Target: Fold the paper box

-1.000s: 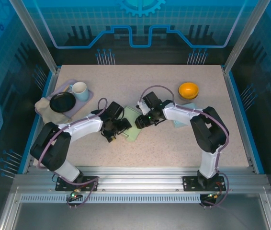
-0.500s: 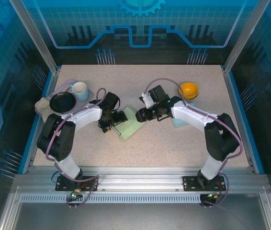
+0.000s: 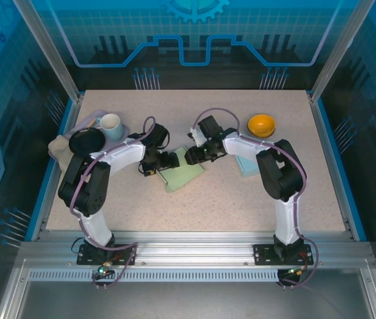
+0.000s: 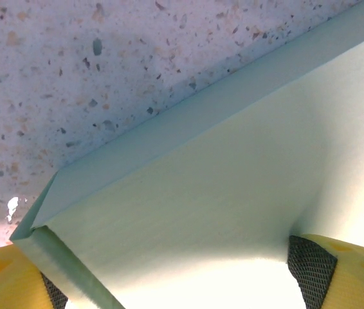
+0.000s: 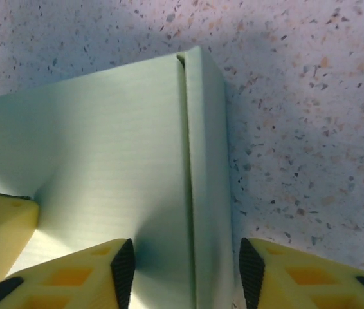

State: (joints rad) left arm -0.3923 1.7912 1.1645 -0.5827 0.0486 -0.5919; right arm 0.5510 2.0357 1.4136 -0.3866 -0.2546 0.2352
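Observation:
The pale green paper box [image 3: 187, 177] lies flat mid-table between both arms. My left gripper [image 3: 166, 161] is at its left edge. In the left wrist view the box [image 4: 188, 193] spreads between my wide-set fingers [image 4: 310, 264], and the left gripper [image 4: 175, 278] stands open with one pad touching the panel. My right gripper [image 3: 192, 157] is at the box's far corner. In the right wrist view the right gripper [image 5: 187, 270] is open, its pads [image 5: 123, 269] straddling the box's folded side strip [image 5: 209, 193] without squeezing it.
An orange bowl [image 3: 261, 124] sits at the back right. A pale blue flat piece [image 3: 246, 165] lies under the right forearm. At the back left a lilac tray [image 3: 124, 132] holds a white mug [image 3: 110, 124] and black dish [image 3: 86, 141], beside a beige cloth [image 3: 60, 147].
Both grippers have moved away from the arm bases with the box. The box has turned and now lies flatter. The right jaws widened, then narrowed.

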